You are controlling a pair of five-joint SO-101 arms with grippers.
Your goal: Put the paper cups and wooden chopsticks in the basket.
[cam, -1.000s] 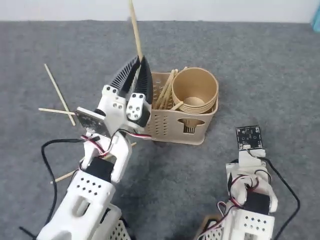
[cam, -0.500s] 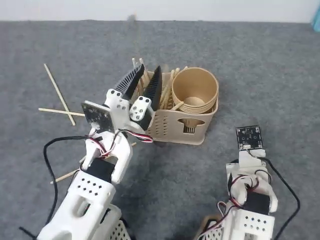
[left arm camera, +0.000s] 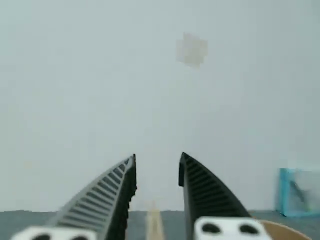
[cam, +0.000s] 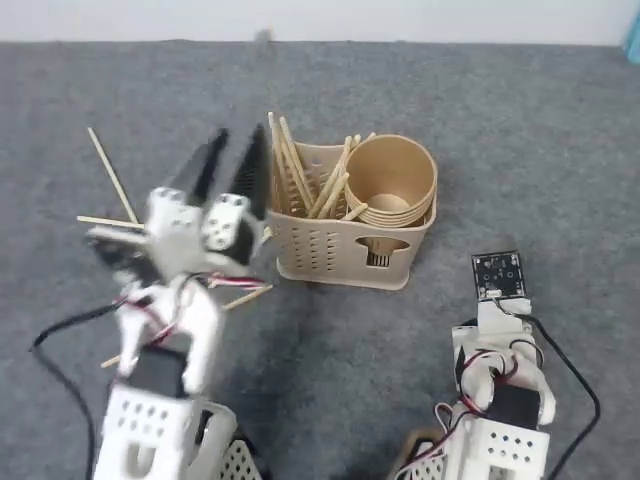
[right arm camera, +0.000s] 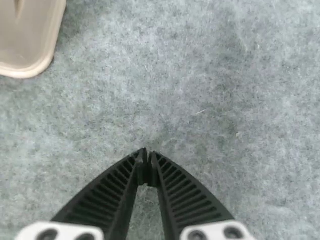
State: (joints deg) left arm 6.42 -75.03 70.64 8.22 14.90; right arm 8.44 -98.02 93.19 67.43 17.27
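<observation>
We see the left gripper (cam: 238, 142) parted a moderate way and holding nothing. In the high view its tips are just beside the basket (cam: 330, 255), at its left edge. The right gripper (right arm camera: 148, 153) is closed on nothing, tips together over the carpet (right arm camera: 225, 75), near a basket corner. In the basket, stacked cups (cam: 390, 185) fill the right side and a bundle of chopsticks (cam: 300, 175) leans in the left side. Two loose chopsticks (cam: 112, 185) lie crossed on the carpet left of the arm, and another is partly under it.
</observation>
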